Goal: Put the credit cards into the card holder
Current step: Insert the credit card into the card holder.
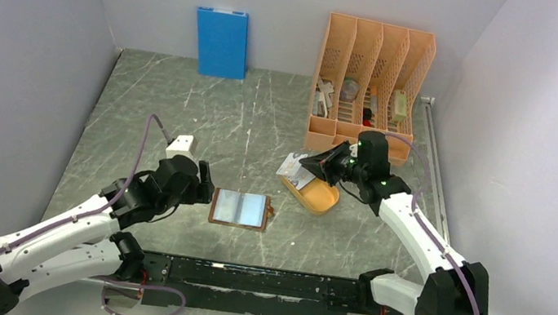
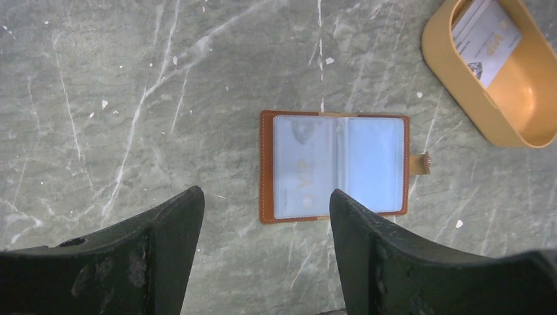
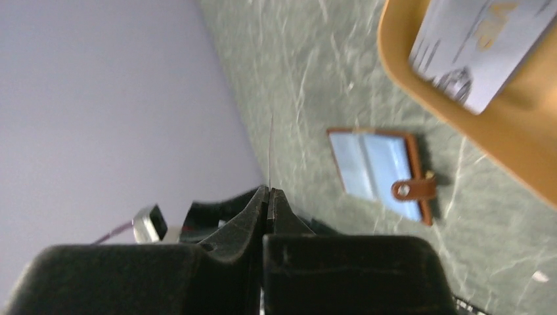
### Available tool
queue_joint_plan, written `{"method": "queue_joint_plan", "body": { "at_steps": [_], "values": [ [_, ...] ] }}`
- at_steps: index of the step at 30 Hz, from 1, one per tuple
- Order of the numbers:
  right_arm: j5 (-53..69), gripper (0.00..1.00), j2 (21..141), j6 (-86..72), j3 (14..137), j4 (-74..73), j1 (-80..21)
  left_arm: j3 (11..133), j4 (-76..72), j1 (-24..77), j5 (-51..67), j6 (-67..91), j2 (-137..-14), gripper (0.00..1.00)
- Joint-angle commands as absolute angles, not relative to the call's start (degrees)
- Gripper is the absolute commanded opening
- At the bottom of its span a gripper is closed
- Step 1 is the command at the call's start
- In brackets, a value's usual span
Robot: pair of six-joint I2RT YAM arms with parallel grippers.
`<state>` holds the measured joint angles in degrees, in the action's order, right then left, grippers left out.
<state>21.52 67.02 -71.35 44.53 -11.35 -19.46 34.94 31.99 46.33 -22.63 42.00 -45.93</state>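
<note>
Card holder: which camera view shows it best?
Left wrist view: the card holder lies open, whole and sharp. The top view shows it small; the right wrist view, blurred and slanted.

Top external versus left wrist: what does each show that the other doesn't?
Only top external: the upright blue box, the file rack, the right gripper by the orange tray. Only left wrist: the print on the credit card in that tray. Both: the card holder lying open, the tray, and the left gripper, open beside the holder.
</note>
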Motion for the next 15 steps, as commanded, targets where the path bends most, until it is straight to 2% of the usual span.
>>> {"method": "queue_joint_plan", "body": {
  "at_steps": [1, 8, 12, 15],
  "values": [
    [36.94, 0.0, 66.19, -73.21, 43.63, -9.4, -19.3, 36.84, 33.39, 46.23, -23.03, 43.95, -43.3, 0.74],
    [38.87, 0.0, 64.85, -70.62, 43.45, -9.74, -19.26, 36.83, 33.48, 46.23, -23.19, 43.97, -43.15, 0.75],
    [29.43, 0.0, 65.46, -50.73, 49.92, -19.48, -23.18, 36.54, 32.87, 46.23, -22.49, 43.6, -44.05, 0.75],
    [25.4, 0.0, 63.01, -40.07, 48.35, -18.64, -28.1, 36.23, 32.35, 46.21, -21.93, 43.43, -45.1, 0.75]
  ]
}}
